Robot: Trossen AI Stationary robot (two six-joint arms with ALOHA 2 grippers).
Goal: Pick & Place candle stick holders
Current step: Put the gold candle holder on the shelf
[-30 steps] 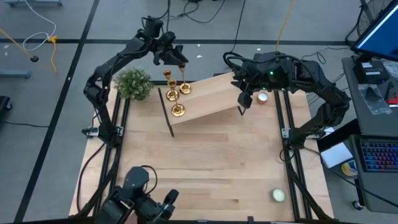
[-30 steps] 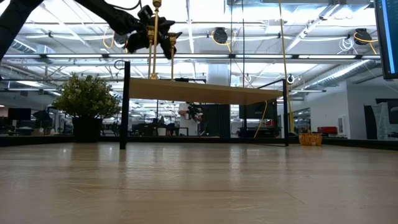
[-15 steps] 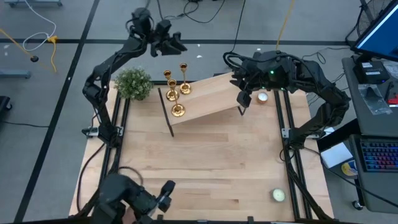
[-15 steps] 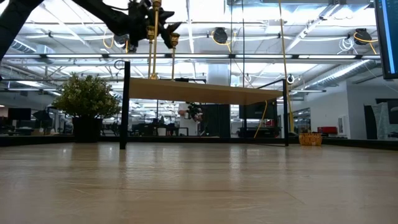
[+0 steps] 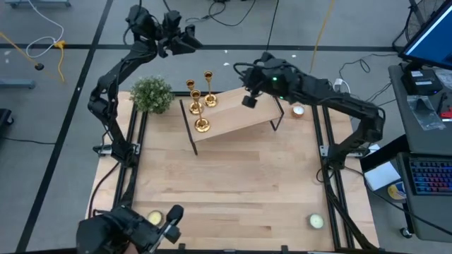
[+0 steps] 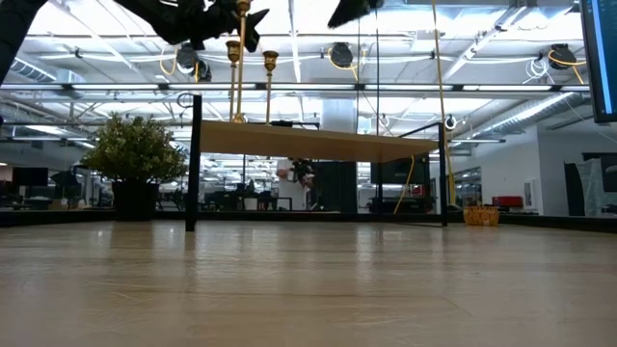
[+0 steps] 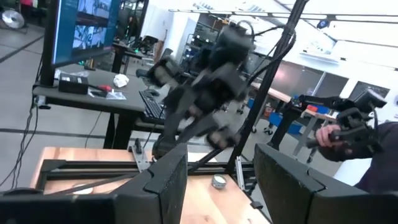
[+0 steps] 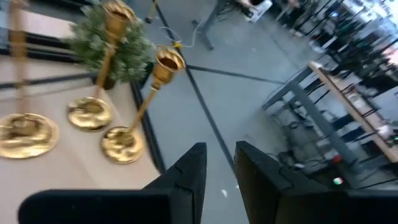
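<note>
We saw three candle stick holders on the shelf, beside a plant; left gripper released, right gripper nearly closed, empty.

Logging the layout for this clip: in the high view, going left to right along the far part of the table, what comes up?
Small green plant → three gold candle stick holders on the raised wooden shelf → right claw over the shelf → white tealight.

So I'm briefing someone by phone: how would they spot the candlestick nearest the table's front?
Find the raised wooden shelf at the back of the table, beside the small green plant. Three gold candlesticks stand on its left end. Yours is the front candlestick, nearest the shelf's front edge, with the largest-looking round base.
</note>
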